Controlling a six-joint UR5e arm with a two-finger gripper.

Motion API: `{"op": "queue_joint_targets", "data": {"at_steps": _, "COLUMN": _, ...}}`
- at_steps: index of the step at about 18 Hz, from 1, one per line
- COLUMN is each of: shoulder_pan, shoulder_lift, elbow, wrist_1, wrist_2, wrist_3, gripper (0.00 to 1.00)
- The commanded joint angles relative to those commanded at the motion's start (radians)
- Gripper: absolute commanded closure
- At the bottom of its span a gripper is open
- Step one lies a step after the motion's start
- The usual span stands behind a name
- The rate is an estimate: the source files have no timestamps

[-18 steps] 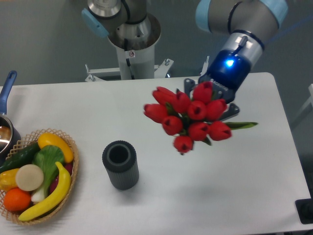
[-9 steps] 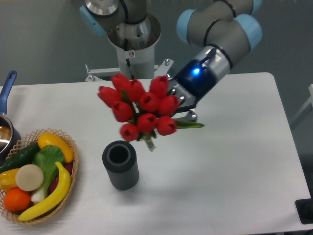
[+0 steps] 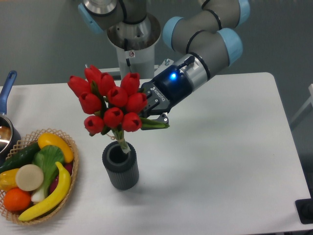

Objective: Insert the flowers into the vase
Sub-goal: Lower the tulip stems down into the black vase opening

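The flowers (image 3: 108, 103), a tight bunch of red tulip buds with green stems and a long green leaf, hang tilted over the vase (image 3: 120, 166). The stem ends reach down to the vase's round mouth at its right side. The vase is dark grey, ribbed and stands upright on the white table (image 3: 220, 161). My gripper (image 3: 149, 111) is shut on the flowers from the right, behind the buds, above and to the right of the vase. Its fingers are partly hidden by the buds.
A wicker basket (image 3: 35, 176) with bananas, an orange and vegetables sits at the table's left front. A pot with a blue handle (image 3: 6, 93) is at the left edge. The robot base (image 3: 132, 44) stands behind the table.
The gripper has carried the flowers leftward, from the right of the table to over the vase. The stems now reach the vase's mouth.
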Motion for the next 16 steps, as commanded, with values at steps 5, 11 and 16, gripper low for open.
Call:
{"op": "queue_joint_targets", "data": {"at_steps": 5, "shoulder_pan": 0.001, "shoulder_lift": -0.008, "elbow": -0.009, "wrist_1": 0.000, "wrist_2": -0.014, "wrist_3": 0.005, "gripper": 0.82}}
{"op": "queue_joint_targets", "data": {"at_steps": 11, "shoulder_pan": 0.006, "shoulder_lift": -0.020, "elbow": -0.034, "wrist_1": 0.000, "wrist_2": -0.012, "wrist_3": 0.005, "gripper": 0.82}}
{"op": "queue_joint_targets", "data": {"at_steps": 16, "shoulder_pan": 0.006, "shoulder_lift": -0.037, "elbow": -0.041, "wrist_1": 0.000, "wrist_2": -0.012, "wrist_3": 0.005, "gripper": 0.82}}
